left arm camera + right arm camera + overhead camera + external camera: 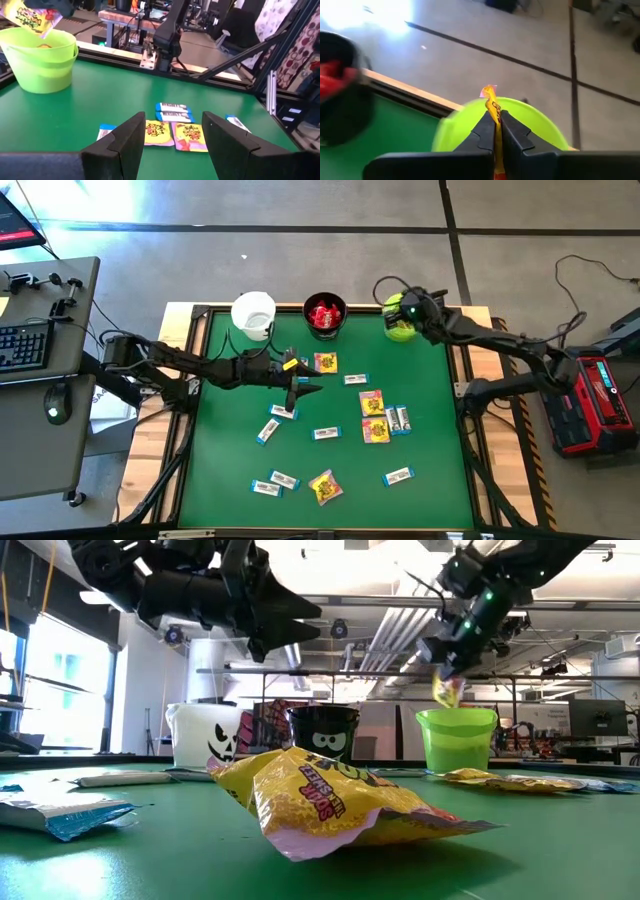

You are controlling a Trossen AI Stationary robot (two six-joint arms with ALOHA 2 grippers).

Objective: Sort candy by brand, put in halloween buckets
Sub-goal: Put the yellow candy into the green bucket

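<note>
We found the right gripper (495,131) clamped tight on a yellow-and-pink packet (491,102), held edge-on between the fingers, its long axis running up out of the fingertips. The packet hung directly above the open mouth of the green bucket (399,328) at the table's far right corner. In the low view the packet (447,690) dangled just above the bucket rim; whether it touched the rim we could not tell. Its lower part was hidden by the fingers in the right wrist view.

The left gripper (306,387) hovered over the table's middle, fingers spread and empty, with packets lying on the green table (430,430) ahead of it. The black bucket (324,317) held red packets; the white bucket (253,314) stood beside it, its contents not readable. One yellow packet (330,800) lay crumpled near the front edge, blocking much of the low view.
</note>
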